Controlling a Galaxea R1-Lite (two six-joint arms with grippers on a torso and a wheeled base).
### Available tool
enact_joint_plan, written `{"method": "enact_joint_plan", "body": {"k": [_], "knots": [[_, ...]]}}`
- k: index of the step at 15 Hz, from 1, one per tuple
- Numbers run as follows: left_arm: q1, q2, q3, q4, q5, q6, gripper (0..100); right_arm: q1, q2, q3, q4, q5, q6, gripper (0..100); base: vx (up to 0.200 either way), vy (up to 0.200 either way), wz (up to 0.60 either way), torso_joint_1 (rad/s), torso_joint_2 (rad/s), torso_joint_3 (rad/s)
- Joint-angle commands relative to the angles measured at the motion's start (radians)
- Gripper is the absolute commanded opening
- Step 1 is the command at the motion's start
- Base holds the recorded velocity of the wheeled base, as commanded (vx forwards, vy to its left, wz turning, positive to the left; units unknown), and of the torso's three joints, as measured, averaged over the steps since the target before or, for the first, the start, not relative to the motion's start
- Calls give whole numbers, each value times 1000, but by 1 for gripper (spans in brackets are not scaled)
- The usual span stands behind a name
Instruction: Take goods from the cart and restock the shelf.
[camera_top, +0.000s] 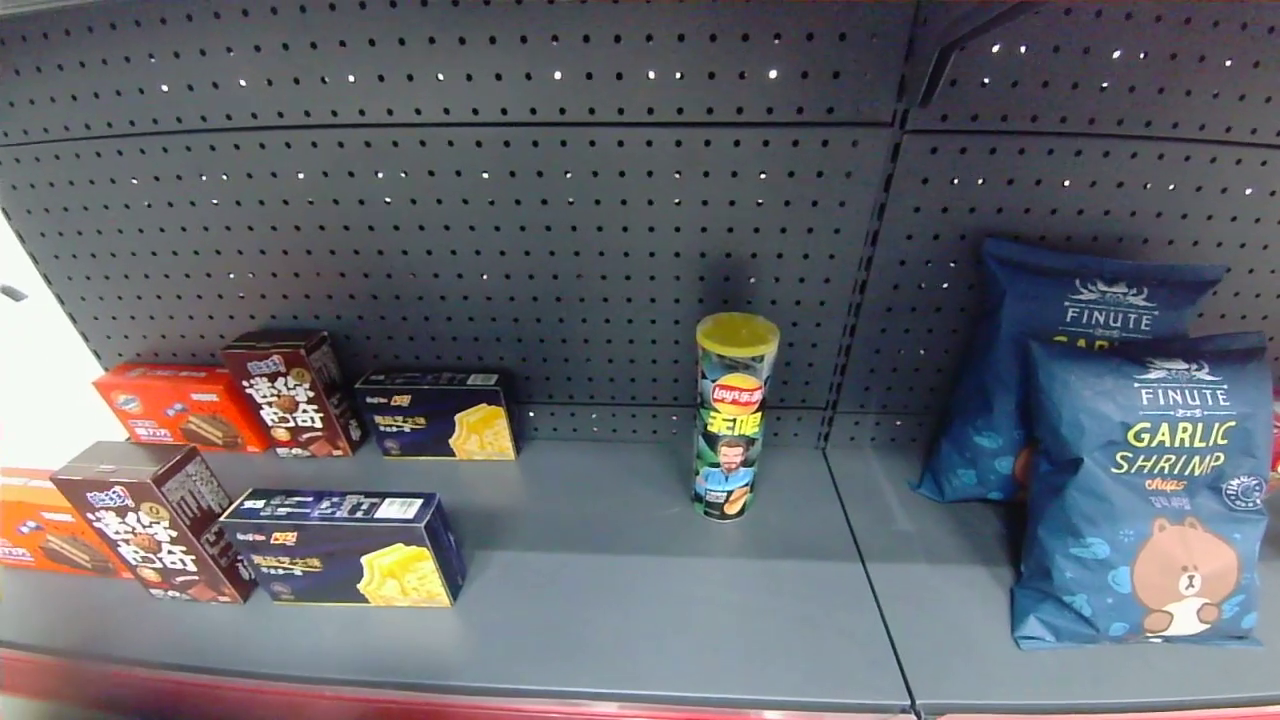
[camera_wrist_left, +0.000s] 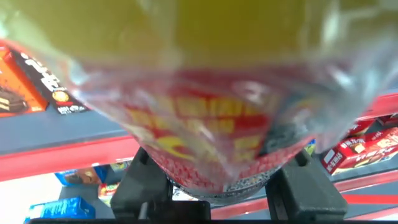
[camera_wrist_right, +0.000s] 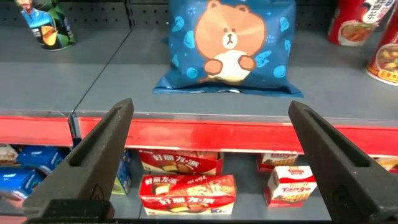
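— What has your left claw (camera_wrist_left: 217, 183) got?
— It's pinching a yellow-and-red film-wrapped snack pack (camera_wrist_left: 211, 118) between its fingers. Probably light, slippery and crushable, so squeeze gently near the base. Your right claw (camera_wrist_right: 210, 111) is spread, holding nothing.

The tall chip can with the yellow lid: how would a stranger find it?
Find the grey metal shelf with the pegboard back. Near its middle, between cardboard boxes on the left and blue chip bags on the right, stands the yellow-lidded can alone. Unlike them, it is a tall round tube.
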Motion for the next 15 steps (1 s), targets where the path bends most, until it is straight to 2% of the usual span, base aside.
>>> {"method": "enact_joint_plan", "body": {"k": [1, 4, 5, 6, 7, 8, 9, 10, 11, 12, 14, 15], "knots": [[0, -8, -6, -3, -2, 0, 0, 0, 1, 0, 0, 0, 1, 100, 0, 0, 0, 0, 0, 0], [0, -31, -4, -2, -2, 2, 0, 0, 1, 0, 3, 17, -12, 100, 0, 0, 0, 0, 0, 0], [0, -32, -4, -2, 1, 0, 0, -3, 15, 0, 0, -30, 73, 100, 0, 0, 0, 0, 0, 0], [1, -34, -4, 0, 0, 0, 0, -3, 16, 0, -3, -56, 104, 100, 0, 0, 0, 0, 0, 0], [0, -34, -8, -2, 0, 2, 0, 1, 15, -63, -8, -30, 34, 100, 0, 0, 0, 0, 0, 0], [0, -34, -8, -2, 0, 2, 0, 1, 15, -63, -8, -30, 34, 100, 0, 0, 0, 0, 0, 0], [-7, -32, -6, 0, -5, 5, 0, 55, 299, -333, 13, 42, 23, 100, 0, 0, 0, 0, 0, 0], [-7, -34, -1, 0, -6, 9, 0, 84, 332, -374, 17, 62, 4, 100, 0, 0, 0, 0, 0, 0], [-5, -29, -8, -2, -6, 9, 0, 101, 418, -477, 50, 79, -69, 100, 0, 0, 0, 0, 0, 0], [-5, -32, -4, 0, -5, 9, 0, 141, 532, -546, 47, 140, -106, 100, 0, 0, 0, 0, 0, 0], [-5, -26, -4, 0, -5, 9, 0, 225, 701, -696, 53, 224, -104, 100, 0, 0, 0, 0, 0, 0], [-5, -28, -4, 0, -3, 8, 0, 296, 773, -738, 49, 244, -111, 100, 0, 0, 0, 0, 0, 0]]}}
